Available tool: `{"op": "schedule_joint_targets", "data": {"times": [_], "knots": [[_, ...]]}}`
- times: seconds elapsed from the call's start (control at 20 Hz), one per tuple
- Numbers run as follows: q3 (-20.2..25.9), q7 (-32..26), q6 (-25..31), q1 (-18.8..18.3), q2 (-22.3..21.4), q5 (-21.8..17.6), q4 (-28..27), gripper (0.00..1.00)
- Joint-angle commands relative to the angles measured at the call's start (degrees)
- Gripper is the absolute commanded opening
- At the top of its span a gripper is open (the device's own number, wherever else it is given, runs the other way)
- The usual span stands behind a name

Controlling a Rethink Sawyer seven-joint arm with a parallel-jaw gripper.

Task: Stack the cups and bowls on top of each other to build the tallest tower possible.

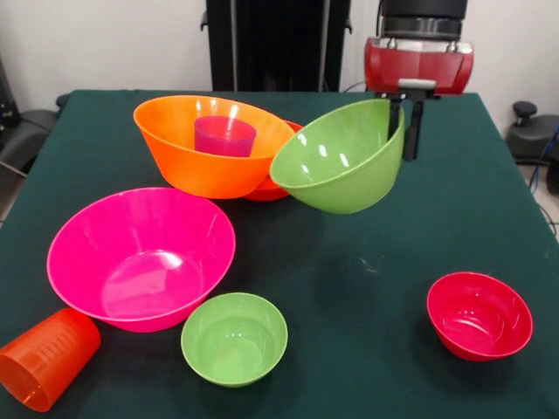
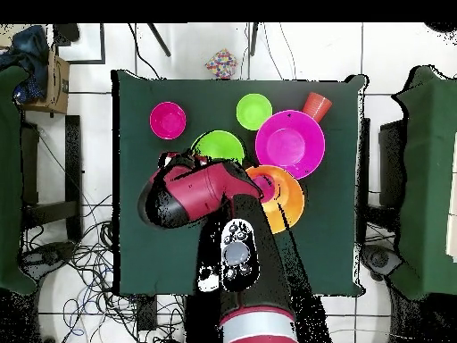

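Jaws (image 1: pixel 409 122) clamped on the upper right rim of the medium green bowl (image 1: pixel 341 161), 1 finger inside the wall and 1 outside, holding it clear of the tabletop (image 1: pixel 393 236) and tilted so its mouth faces the upper left of the front view. Just left of it, the tower (image 1: pixel 223 148): large orange bowl (image 1: pixel 205 153) leaning on a shallow red-orange bowl (image 1: pixel 271 188), with a purple cup (image 1: pixel 225 135) inside. Held bowl's left rim close to the orange bowl's right rim, perhaps touching; cannot tell which. Coming move judged to turn on this: tower lies left of the jaws in the front view, so the green bowl needs carrying left and levelling before lowering into the orange bowl, over the purple cup.

Loose on the tabletop in the front view: large pink bowl (image 1: pixel 140 257) at lower left, small green bowl (image 1: pixel 234 339) at bottom centre, crimson bowl (image 1: pixel 479 314) at lower right, orange cup (image 1: pixel 45 358) on its side in the bottom left corner.

Overhead view hides the jaws and the rim grip beneath the arm (image 2: pixel 201 192); only part of the green bowl shows. Front view shows grip and tilt plainly
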Motion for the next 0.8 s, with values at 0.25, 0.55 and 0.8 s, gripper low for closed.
{"op": "schedule_joint_targets", "data": {"times": [0.25,0.55,0.8], "knots": [[9.2,-7.3,13.3,-3.6,-5.9,5.1,2.2,0.00],[12.0,-10.1,19.8,-6.6,-10.3,9.0,2.8,0.00],[13.9,-11.4,23.0,-8.5,-12.5,10.4,3.1,0.00]]}}
